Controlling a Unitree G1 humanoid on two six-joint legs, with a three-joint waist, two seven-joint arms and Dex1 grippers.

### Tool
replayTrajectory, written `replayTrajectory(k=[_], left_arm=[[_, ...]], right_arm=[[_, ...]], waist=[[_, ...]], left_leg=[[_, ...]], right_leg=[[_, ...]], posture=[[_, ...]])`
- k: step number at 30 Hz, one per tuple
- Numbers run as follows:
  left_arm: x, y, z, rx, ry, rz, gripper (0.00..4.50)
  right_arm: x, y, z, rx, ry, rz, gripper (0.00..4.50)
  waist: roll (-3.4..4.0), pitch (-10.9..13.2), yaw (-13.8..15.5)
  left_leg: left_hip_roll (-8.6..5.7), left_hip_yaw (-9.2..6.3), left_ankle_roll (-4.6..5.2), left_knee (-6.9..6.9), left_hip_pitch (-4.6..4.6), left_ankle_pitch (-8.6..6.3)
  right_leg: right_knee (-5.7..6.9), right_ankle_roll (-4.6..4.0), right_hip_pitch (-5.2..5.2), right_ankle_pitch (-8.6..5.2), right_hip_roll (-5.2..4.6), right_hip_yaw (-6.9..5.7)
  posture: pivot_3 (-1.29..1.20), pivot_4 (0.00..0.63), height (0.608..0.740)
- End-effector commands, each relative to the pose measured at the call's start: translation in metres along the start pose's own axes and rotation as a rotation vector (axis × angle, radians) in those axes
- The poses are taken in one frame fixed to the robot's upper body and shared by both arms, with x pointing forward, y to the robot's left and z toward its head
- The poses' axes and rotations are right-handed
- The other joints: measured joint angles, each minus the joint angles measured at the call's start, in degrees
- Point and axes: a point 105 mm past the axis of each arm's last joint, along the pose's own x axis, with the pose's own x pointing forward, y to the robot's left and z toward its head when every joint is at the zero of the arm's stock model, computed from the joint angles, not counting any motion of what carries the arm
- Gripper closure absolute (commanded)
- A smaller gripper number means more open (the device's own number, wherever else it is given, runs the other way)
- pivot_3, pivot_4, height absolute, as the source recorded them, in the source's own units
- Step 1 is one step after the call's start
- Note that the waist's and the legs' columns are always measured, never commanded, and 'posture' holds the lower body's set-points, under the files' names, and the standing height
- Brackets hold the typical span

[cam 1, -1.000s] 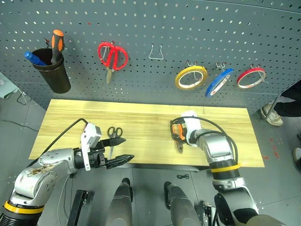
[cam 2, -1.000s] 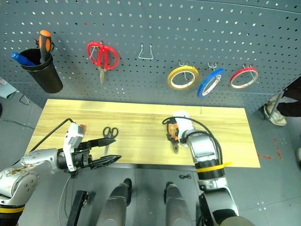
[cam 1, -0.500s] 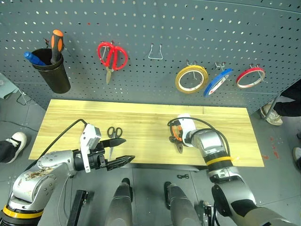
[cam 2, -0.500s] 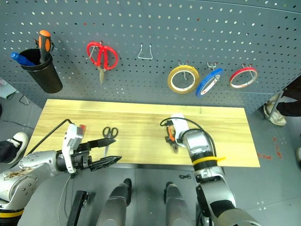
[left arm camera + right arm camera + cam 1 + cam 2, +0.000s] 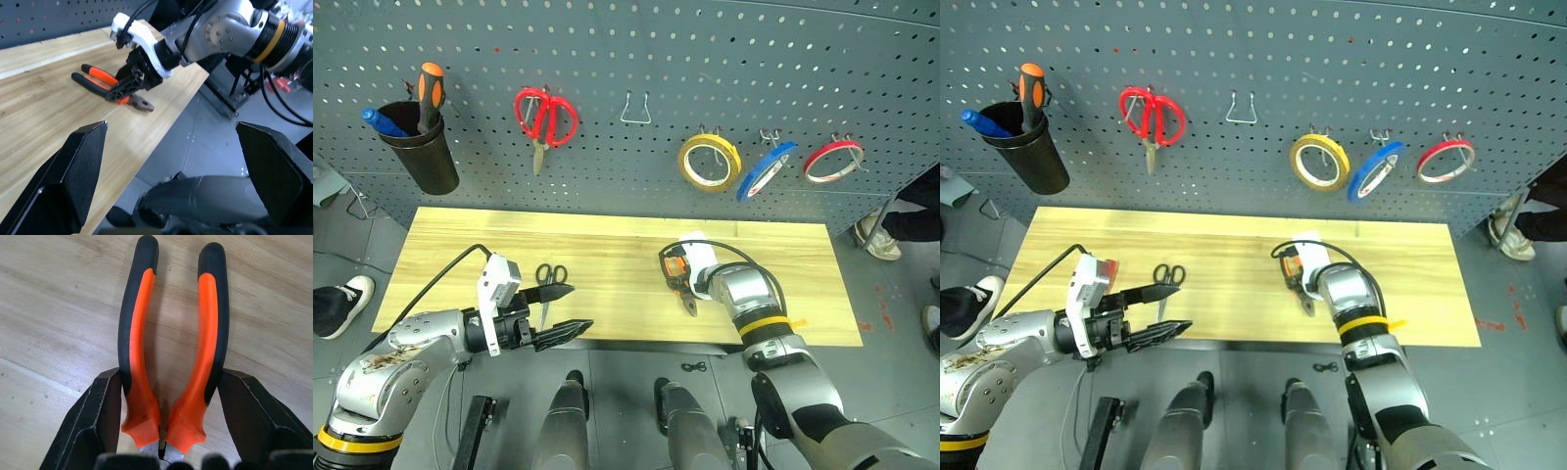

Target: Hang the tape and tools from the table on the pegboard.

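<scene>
So far the tape [image 5: 710,162], red scissors and a tool cup are hung on the pegboard [image 5: 705,59]. Pliers [image 5: 168,347] lie near the bench's [image 5: 607,235] front edge, handles bracketed low by the half-closed right gripper [image 5: 166,431], not yet lifted. Scissors [image 5: 548,279] lie front-left, just beside the wide-open, empty left gripper [image 5: 563,313]. Red screwdriver not spotted.

The tabletop [image 5: 607,245] is a long plank of light wood with visible grain, set below the pegboard [image 5: 705,59]. The small black-handled scissors [image 5: 548,284] lie on its left part near the front edge. The orange-and-black pliers [image 5: 682,284] lie flat right of centre, well apart from the scissors
</scene>
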Motion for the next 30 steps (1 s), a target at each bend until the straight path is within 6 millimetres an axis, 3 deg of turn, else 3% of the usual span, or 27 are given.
replayTrajectory(k=[1,5,12,18,23,30], left_arm=[[-0.006,-0.002,0.023,-0.019,-0.104,0.008,0.0],[-0.013,0.002,0.039,-0.063,-0.197,0.04,0.0],[-0.024,0.012,0.099,-0.103,-0.504,0.098,0.0],[-0.021,0.013,0.146,-0.124,-0.697,0.075,0.0],[-0.016,0.013,0.16,-0.1,-0.714,0.049,0.0],[-0.012,0.018,0.165,-0.092,-0.733,0.054,0.0]], right_arm=[[-0.039,0.029,0.048,-0.164,-0.235,0.169,1.85],[-0.083,0.051,0.077,-0.259,-0.454,0.259,1.85],[-0.183,0.076,0.173,-0.381,-1.111,0.211,1.85],[-0.238,0.06,0.243,-0.323,-1.507,-0.032,1.85],[-0.237,0.051,0.268,-0.346,-1.601,-0.157,1.85],[-0.203,0.041,0.272,-0.316,-1.577,-0.209,1.85]], waist=[[0.03,0.0,0.1],[0.03,0.0,0.0],[0.02,0.0,0.3],[-0.08,-0.1,1.2],[-0.21,-0.1,2.1],[-0.21,-0.1,2.5]], left_leg=[[0.0,-0.02,0.0,0.0,-0.1,0.0],[-0.01,-0.07,0.0,0.04,-0.24,0.0],[-0.01,-0.23,-0.08,0.17,-0.31,0.05],[-0.02,-0.27,-0.19,0.16,-0.32,0.19],[-0.03,-0.28,-0.23,0.07,-0.34,0.21],[-0.02,-0.3,-0.26,-0.06,-0.38,0.23]], right_leg=[[0.0,0.01,-0.06,-0.01,0.0,-0.01],[0.0,0.01,-0.13,0.0,0.0,-0.05],[0.01,0.12,-0.09,0.06,0.0,-0.19],[-0.03,-0.27,-0.05,0.45,0.0,-0.25],[-0.13,-0.35,-0.03,0.49,-0.02,-0.31],[-0.19,-0.4,-0.06,0.52,-0.02,-0.38]], posture=[[0.23,0.309,0.74],[0.23,0.296,0.74],[0.23,0.267,0.74],[0.24,0.254,0.74],[0.25,0.25,0.74],[0.27,0.25,0.74]])
